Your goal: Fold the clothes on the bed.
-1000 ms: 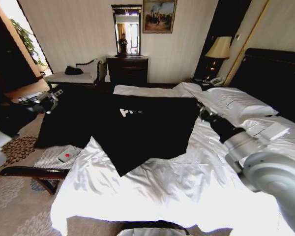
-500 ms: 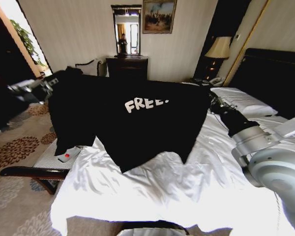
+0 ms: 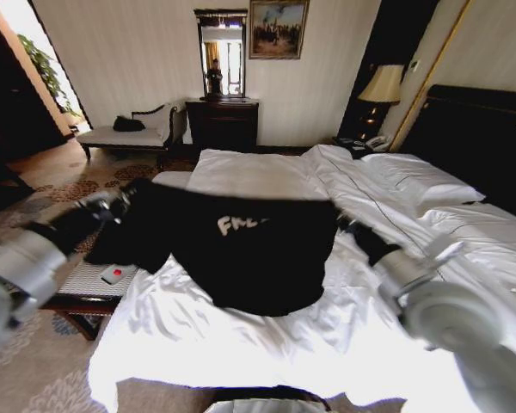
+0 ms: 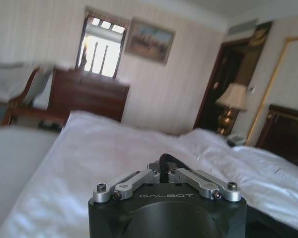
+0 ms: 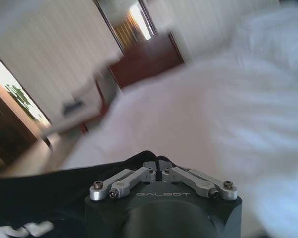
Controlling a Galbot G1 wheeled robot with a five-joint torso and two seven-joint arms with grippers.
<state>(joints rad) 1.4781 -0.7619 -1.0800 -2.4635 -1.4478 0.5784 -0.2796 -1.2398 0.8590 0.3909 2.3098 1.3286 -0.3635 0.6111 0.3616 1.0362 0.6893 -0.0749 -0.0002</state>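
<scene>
Over the bed (image 3: 267,344), both grippers (arms outstretched) pinch the T-shirt (image 3: 249,258).

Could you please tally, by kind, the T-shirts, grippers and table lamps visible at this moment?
T-shirt: 1
Grippers: 2, left gripper and right gripper
Table lamp: 1
Total: 4

Black pincer (image 4: 164,171) housing marked GALBOT, silver screwed linkages; grey-white arms.
</scene>
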